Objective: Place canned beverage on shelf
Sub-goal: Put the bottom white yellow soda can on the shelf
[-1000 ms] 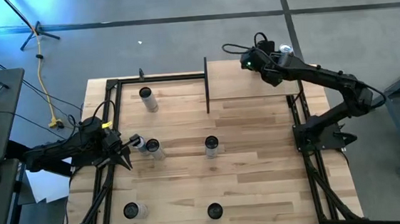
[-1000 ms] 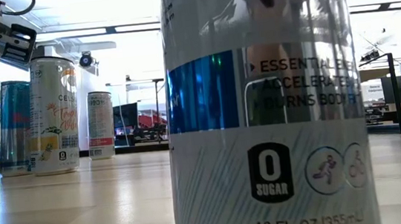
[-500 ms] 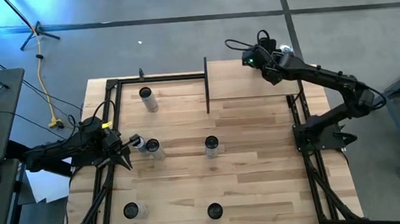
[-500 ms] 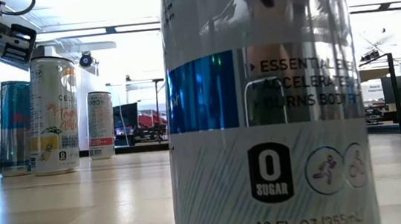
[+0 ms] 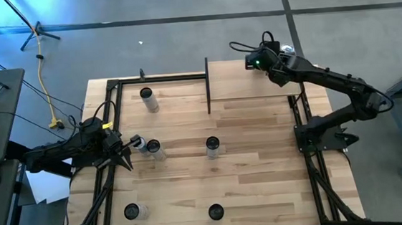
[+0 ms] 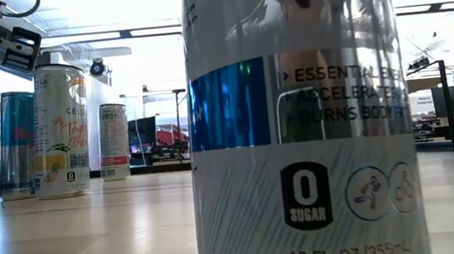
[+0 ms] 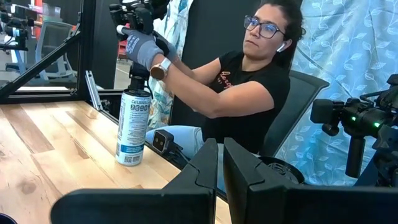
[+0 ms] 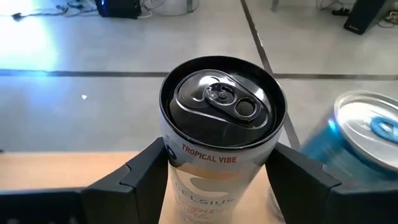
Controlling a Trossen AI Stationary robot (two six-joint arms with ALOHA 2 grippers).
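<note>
Releasing now: right gripper (image 8: pixel 217 168) brackets the can (image 8: pixel 221 134) on the shelf (image 5: pixel 246 87) at 1 o'clock, fingers barely parted. Retreat straight, or you tip it into the blue can (image 8: pixel 367 146).

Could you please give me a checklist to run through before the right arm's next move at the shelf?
1. Tropical Vibe can upright: ok.
2. Its base resting on the shelf: cannot tell.
3. Right end effector gripping it or already loose: cannot tell.
4. Blue can beside it upright, not touching it: ok.
5. Left end effector shut, away at the table's left edge: ok.
</note>
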